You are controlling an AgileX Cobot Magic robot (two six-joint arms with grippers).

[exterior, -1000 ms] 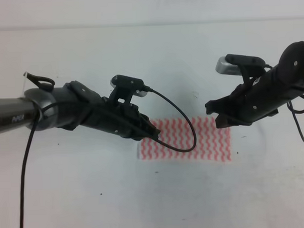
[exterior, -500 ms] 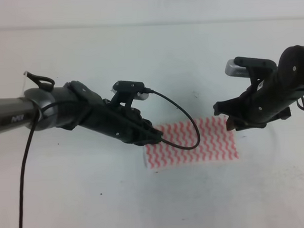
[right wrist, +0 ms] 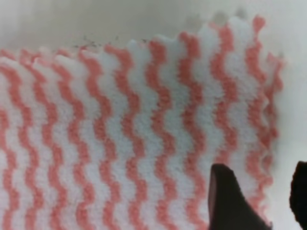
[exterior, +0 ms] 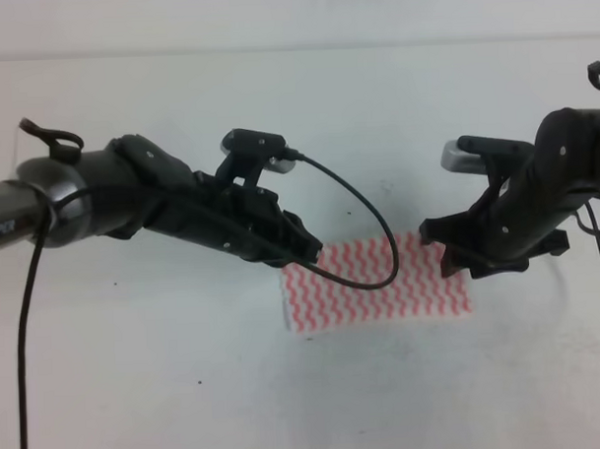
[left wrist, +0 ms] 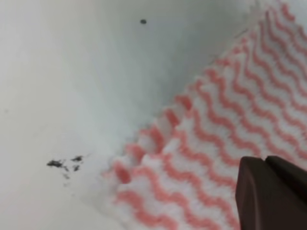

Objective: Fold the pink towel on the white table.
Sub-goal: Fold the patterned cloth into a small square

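While the left end effector (exterior: 306, 252) sits right over the towel's (exterior: 381, 286) upper left corner, its tips are buried under the arm in the high view, and the wrist view only catches one dark finger (left wrist: 271, 194) low at the right, so I can't tell if it's open or closed. The right end effector (right wrist: 259, 201) is easier: two dark fingers with a gap between them, spread apart, the left one over the towel near its right edge and the other out past the edge, gripping nothing as far as I can see. The towel lies flat as a wide rectangle on the white counter (exterior: 138, 388), between the two arms. A black cable (exterior: 364, 217) loops from the left arm over the stripes.
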